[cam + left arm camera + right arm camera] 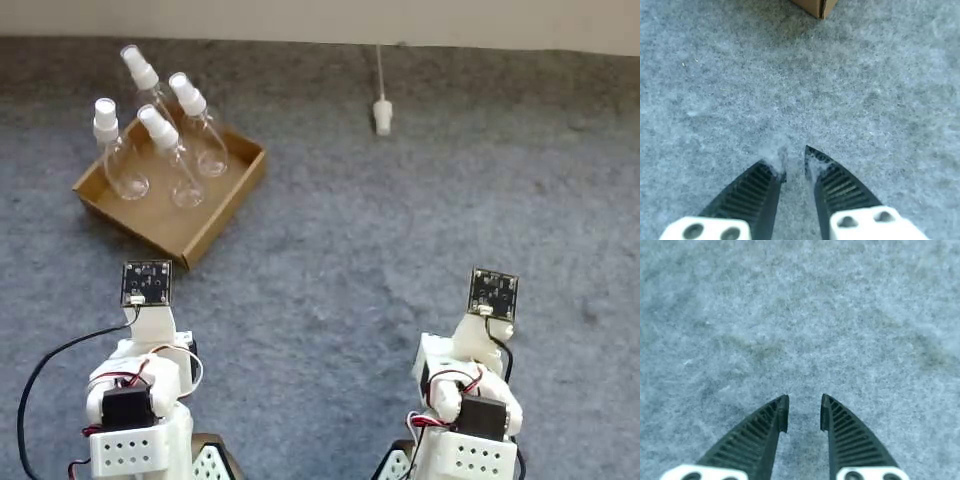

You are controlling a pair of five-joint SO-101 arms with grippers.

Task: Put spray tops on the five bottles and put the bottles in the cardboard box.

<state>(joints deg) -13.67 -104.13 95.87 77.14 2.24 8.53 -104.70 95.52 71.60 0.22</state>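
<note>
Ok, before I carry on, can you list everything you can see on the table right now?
Bottles: four, clear with white spray tops fitted, in the box.
Box: one, brown cardboard, far left of the table.
Spray top: one, white with a thin tube, loose on the far side, right of the box.
Table cover: one, grey and fuzzy.
Arms: two, white and black, side by side at the near edge.
Left end effector: black fingers slightly apart, holding nothing, above bare cover near the box corner.
Right end effector: black fingers apart, holding nothing, above bare cover.
</note>
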